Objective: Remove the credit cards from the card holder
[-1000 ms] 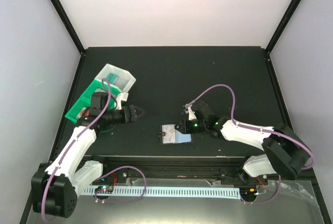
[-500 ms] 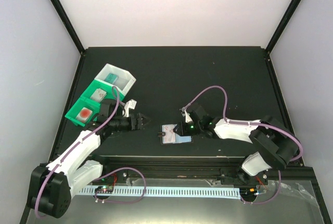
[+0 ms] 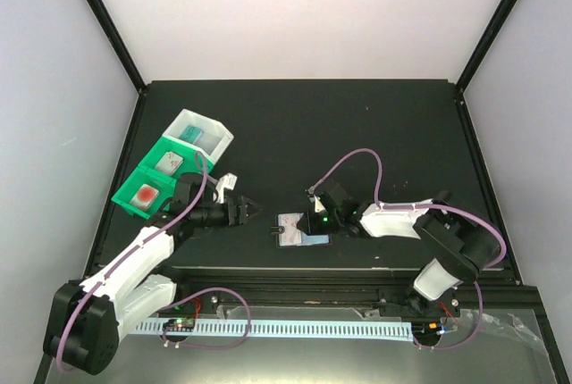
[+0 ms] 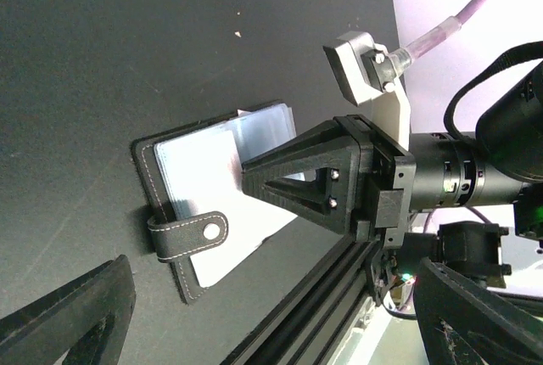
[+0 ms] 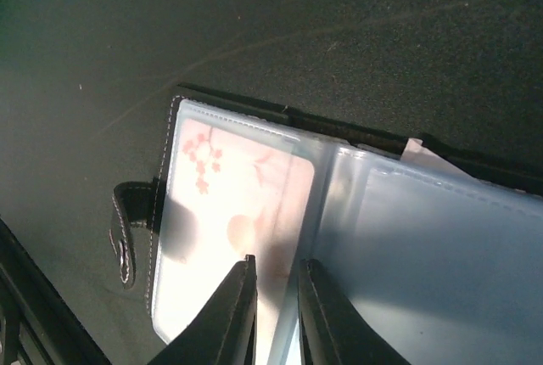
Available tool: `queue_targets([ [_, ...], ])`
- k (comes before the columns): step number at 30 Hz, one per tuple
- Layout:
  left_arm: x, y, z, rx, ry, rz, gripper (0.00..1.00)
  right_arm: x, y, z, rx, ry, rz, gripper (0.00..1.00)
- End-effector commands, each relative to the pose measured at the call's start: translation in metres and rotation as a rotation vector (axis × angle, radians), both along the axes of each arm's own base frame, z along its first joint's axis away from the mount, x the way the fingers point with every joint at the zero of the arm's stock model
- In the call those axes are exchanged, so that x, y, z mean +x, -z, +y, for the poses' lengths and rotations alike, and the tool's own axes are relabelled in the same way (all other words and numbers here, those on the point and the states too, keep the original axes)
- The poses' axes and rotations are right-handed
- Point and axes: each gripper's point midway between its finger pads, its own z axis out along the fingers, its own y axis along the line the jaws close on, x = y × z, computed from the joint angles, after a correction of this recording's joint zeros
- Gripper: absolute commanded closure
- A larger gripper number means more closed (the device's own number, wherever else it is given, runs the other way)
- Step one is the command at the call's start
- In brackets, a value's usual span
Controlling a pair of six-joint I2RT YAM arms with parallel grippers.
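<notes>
Black card holder (image 3: 302, 229) lies open near the bench's near edge, about midway along. Right gripper (image 5: 276, 270) rests on its clear pocket, jaws nearly together; we cannot tell whether it grips the pink blossom card (image 5: 229, 204). Left gripper (image 3: 251, 209) hovers beside, wide open, empty. We judge the step as drawing that card out; next calls for a clean slide. At the left edge, the white bin (image 3: 225, 141) holds a teal card (image 3: 192, 133). The green bin (image 3: 125, 193) holds a pale card (image 3: 166, 162) and a red-marked card (image 3: 146, 194), in separate compartments.

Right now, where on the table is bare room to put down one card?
The far half of the table is bare, from the green and white bins across to the right edge. Crowded near the arms: the card holder under the right claw, the left claw close beside it.
</notes>
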Motion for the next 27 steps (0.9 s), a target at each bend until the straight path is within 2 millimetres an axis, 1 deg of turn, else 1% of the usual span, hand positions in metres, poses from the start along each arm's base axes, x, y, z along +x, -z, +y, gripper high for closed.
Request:
queue_targets([
  [1,0.003,-0.013,-0.008,-0.046,-0.006,-0.036,0.08,-0.002,0.011,-0.004,-0.051,0.008,-0.009,0.84],
  [5,0.002,-0.019,-0.016,-0.072,-0.003,-0.046,0.08,-0.002,0.013,-0.012,-0.077,0.019,-0.024,0.88],
  [10,0.004,-0.017,-0.023,-0.065,-0.003,-0.048,0.05,-0.003,0.019,-0.021,-0.09,0.043,-0.043,0.94],
  [15,0.002,-0.019,-0.034,-0.08,0.014,-0.045,0.03,-0.005,0.025,-0.022,-0.079,0.049,-0.032,0.99],
  [20,0.008,-0.02,-0.043,-0.109,0.009,-0.033,0.01,-0.008,0.024,-0.018,-0.036,0.05,-0.018,0.99],
  [23,0.01,-0.017,-0.051,-0.123,0.016,-0.02,0.01,-0.01,0.022,-0.015,-0.005,0.053,-0.009,0.99],
  [27,0.017,-0.007,-0.06,-0.13,0.03,-0.018,0.01,-0.01,0.019,-0.012,0.022,0.057,-0.006,0.99],
])
